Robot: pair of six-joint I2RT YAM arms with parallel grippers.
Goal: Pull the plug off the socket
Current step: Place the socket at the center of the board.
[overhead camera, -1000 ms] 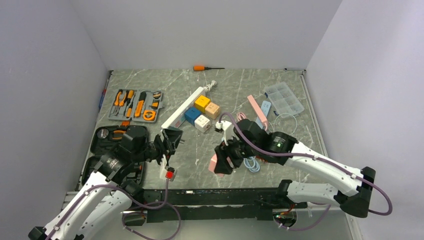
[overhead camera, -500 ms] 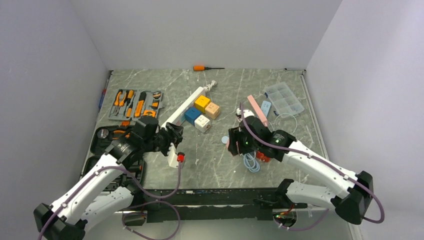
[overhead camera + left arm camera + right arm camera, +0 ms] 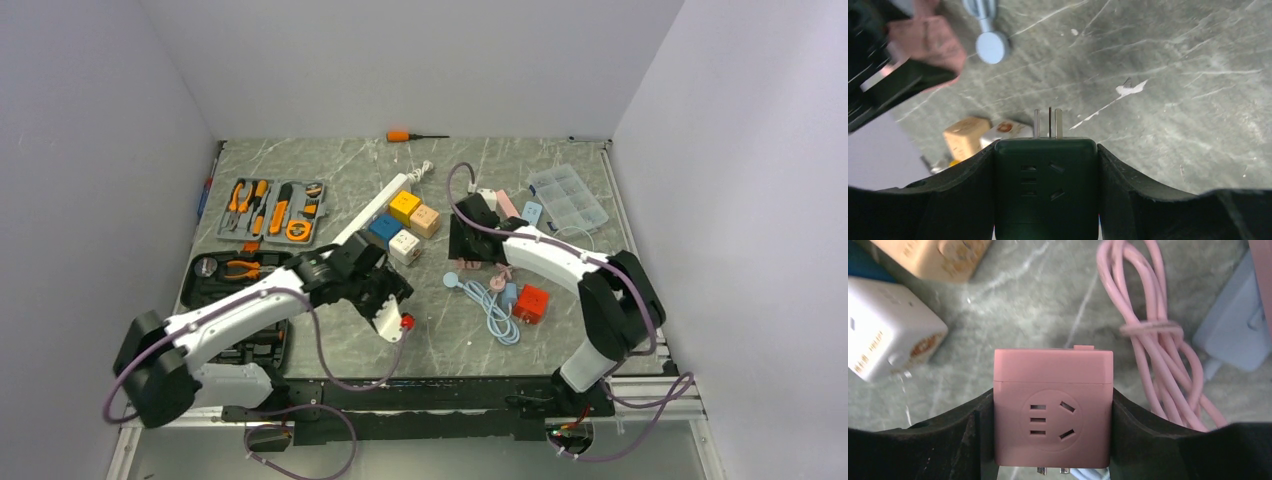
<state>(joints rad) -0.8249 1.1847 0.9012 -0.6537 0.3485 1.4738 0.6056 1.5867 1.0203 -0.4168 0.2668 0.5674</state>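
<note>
My left gripper (image 3: 1046, 155) is shut on a dark green cube socket (image 3: 1045, 200), its metal prongs (image 3: 1049, 122) pointing away over the marble table. In the top view the left gripper (image 3: 385, 288) is near the table's middle. My right gripper (image 3: 1052, 395) is shut on a pink cube socket (image 3: 1053, 370), with its prongs showing at the bottom edge. In the top view the right gripper (image 3: 468, 248) is right of the coloured cubes. The two cubes are apart; the pink cube (image 3: 923, 42) shows at the upper left of the left wrist view.
A white power strip (image 3: 365, 220) lies by yellow (image 3: 404, 206), tan (image 3: 425, 219), blue (image 3: 384, 229) and white (image 3: 405, 246) cubes. A red cube (image 3: 532, 302) and a light blue cable (image 3: 490, 300) lie front right. Tool trays (image 3: 272, 208) are at the left and a clear box (image 3: 568, 197) at the back right.
My left arm has reached right toward the table's middle with the green cube. My right arm has swung from the front back toward the coloured cubes with the pink cube.
</note>
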